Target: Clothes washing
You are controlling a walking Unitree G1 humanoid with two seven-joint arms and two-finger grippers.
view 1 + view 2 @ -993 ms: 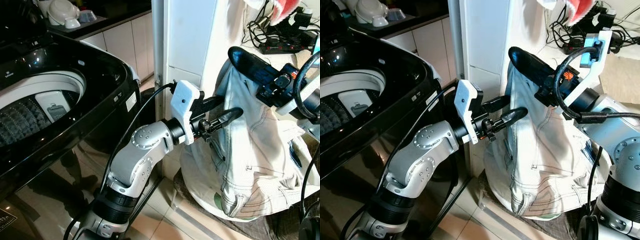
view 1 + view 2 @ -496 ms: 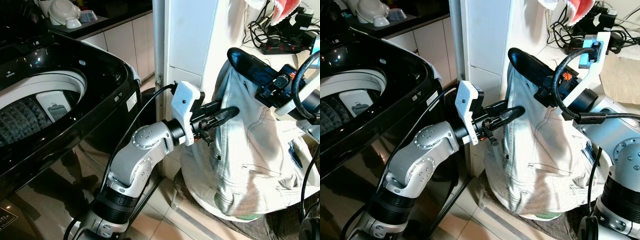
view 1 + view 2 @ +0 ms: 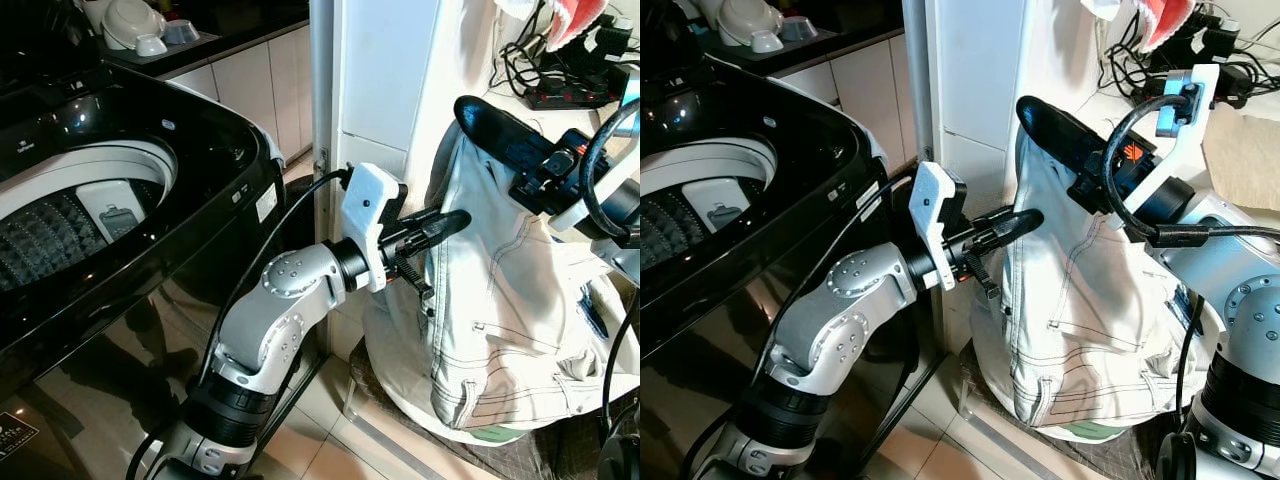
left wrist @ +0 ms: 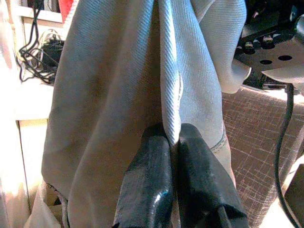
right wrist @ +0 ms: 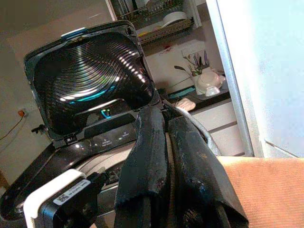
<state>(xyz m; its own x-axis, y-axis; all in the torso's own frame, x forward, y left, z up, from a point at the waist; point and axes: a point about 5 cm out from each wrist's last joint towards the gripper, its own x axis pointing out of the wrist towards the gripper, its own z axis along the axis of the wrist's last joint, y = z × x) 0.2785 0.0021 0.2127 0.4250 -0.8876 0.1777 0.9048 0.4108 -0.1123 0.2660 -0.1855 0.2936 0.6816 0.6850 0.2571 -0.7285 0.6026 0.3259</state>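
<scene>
A pair of pale off-white jeans (image 3: 500,320) hangs in the air to the right of the black top-loading washing machine (image 3: 120,220), whose drum (image 3: 60,215) is open. My right gripper (image 3: 480,118) is shut on the top of the jeans, holding them up. My left gripper (image 3: 450,222) reaches in from the left and is shut on a fold of the jeans (image 4: 171,95) at their left edge. In the right wrist view the raised washer lid (image 5: 90,80) stands behind the right gripper's fingers (image 5: 149,142).
A white cabinet or pillar (image 3: 375,70) stands between the washer and the jeans. A counter with bowls (image 3: 135,30) lies behind the washer. Cables and a power strip (image 3: 560,70) sit on a shelf at the back right. A woven seat (image 3: 560,450) is below the jeans.
The left gripper has closed onto the jeans' left edge and its fingers have stayed at about the same height. The lower part of the jeans has shifted slightly.
</scene>
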